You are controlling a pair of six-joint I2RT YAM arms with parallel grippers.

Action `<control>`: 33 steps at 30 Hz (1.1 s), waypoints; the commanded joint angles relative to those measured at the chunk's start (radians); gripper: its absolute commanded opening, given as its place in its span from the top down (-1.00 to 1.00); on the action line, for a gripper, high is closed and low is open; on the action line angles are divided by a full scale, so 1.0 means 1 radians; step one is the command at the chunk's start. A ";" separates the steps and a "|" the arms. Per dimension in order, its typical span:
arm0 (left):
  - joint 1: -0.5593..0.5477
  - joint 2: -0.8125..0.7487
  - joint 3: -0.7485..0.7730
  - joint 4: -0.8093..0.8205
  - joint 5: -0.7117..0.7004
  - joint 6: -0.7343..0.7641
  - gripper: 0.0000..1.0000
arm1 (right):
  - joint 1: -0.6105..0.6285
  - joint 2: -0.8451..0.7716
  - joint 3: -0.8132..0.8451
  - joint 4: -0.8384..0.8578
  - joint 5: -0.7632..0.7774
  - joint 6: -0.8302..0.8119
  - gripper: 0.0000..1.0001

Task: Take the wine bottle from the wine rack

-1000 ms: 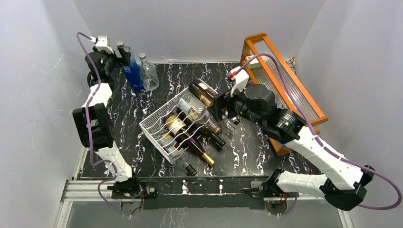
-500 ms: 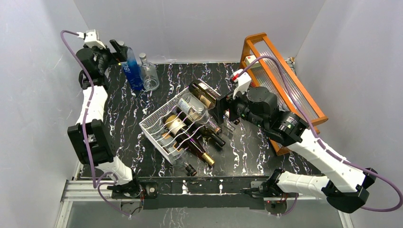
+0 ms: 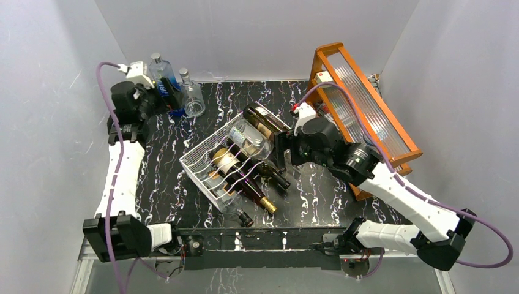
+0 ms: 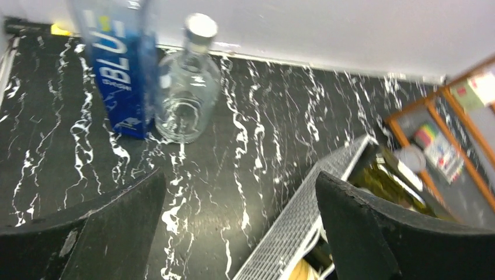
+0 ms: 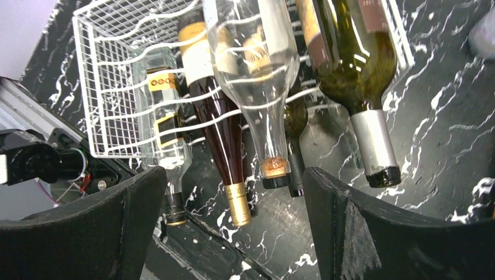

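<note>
The white wire wine rack [image 3: 205,160] sits at mid-table and holds several bottles lying with their necks toward the right. In the right wrist view the rack [image 5: 111,87] carries an olive green bottle [image 5: 350,52], a clear bottle [image 5: 257,58], a dark red bottle with a gold capsule [image 5: 225,134] and a small clear bottle [image 5: 164,122]. My right gripper [image 3: 279,152] is open and empty, hovering just off the bottle necks [image 5: 233,224]. My left gripper [image 3: 170,98] is open and empty at the back left [image 4: 239,227], apart from the rack's edge [image 4: 309,221].
A blue bottle [image 3: 168,92] and a round clear bottle [image 3: 191,97] stand at the back left, close to my left gripper; both show in the left wrist view [image 4: 119,70] [image 4: 187,87]. The orange wooden frame with ribbed clear panels [image 3: 367,104] stands at the right, behind my right arm.
My left arm has swung and its gripper has come up beside the blue bottle. My right gripper has shifted slightly left and lower, toward the bottle necks.
</note>
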 commanded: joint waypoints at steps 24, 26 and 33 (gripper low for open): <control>-0.291 -0.048 0.188 -0.639 0.159 -0.023 -0.96 | -0.042 0.098 0.066 -0.065 0.206 0.198 -0.96; -0.291 0.027 0.267 -0.698 0.094 -0.036 -0.97 | -0.059 0.106 0.063 -0.049 0.173 0.139 -0.96; -0.290 -0.203 0.042 -0.309 0.055 -0.187 -0.97 | -0.126 0.154 0.056 -0.050 0.057 0.024 -0.96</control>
